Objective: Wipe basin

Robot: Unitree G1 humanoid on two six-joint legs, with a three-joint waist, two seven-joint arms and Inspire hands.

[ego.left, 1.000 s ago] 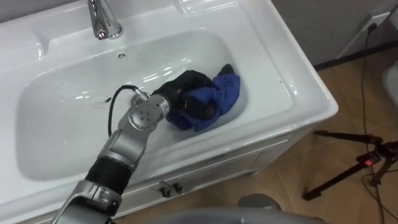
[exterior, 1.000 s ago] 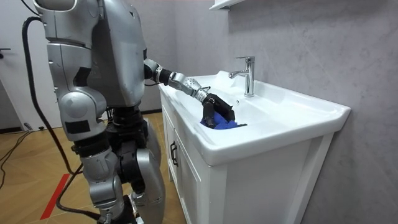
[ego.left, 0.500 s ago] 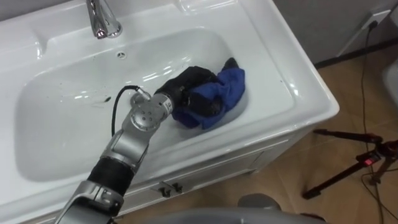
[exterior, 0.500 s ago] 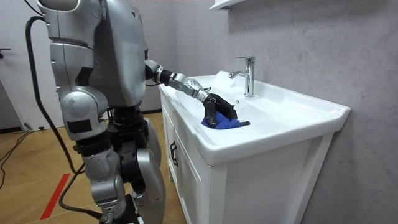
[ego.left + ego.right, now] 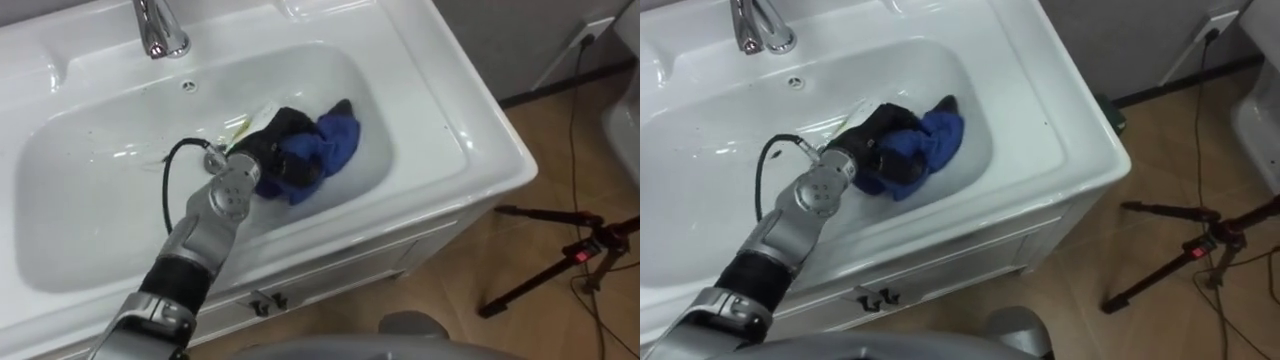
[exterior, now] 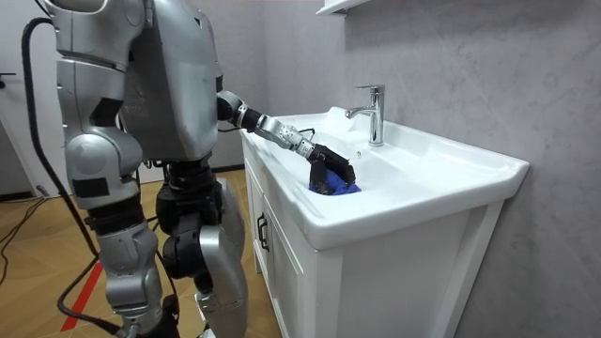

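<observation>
Left hand: the left hand (image 5: 268,148) lay low in the bowl at the centre of the left eye view, its dark fingers curled down into the cloth and bunching it.
Blue cloth: the blue cloth (image 5: 328,146) sat crumpled under and just right of the hand, touching the basin's floor near its right slope.
Why held so: a gripped wad probably gave the hand something firm to push. The arm entered from the lower left over the front rim, so the forearm slanted down into the bowl.
Basin: the white basin (image 5: 455,120) showed wet streaks and a few dark specks in its left half, likely not yet wiped.
Tap: the tap (image 5: 155,30) stood at the top edge, well apart from the hand, with the overflow hole (image 5: 188,86) just below it.
In the way: the bowl's steep walls looked the awkward part.
Surroundings: a tripod (image 5: 560,262) stood on the floor at lower right, and a cabinet handle (image 5: 262,300) sat under the front rim.
Stance: the robot stood upright beside the white cabinet (image 6: 282,272), on the room view's left.
</observation>
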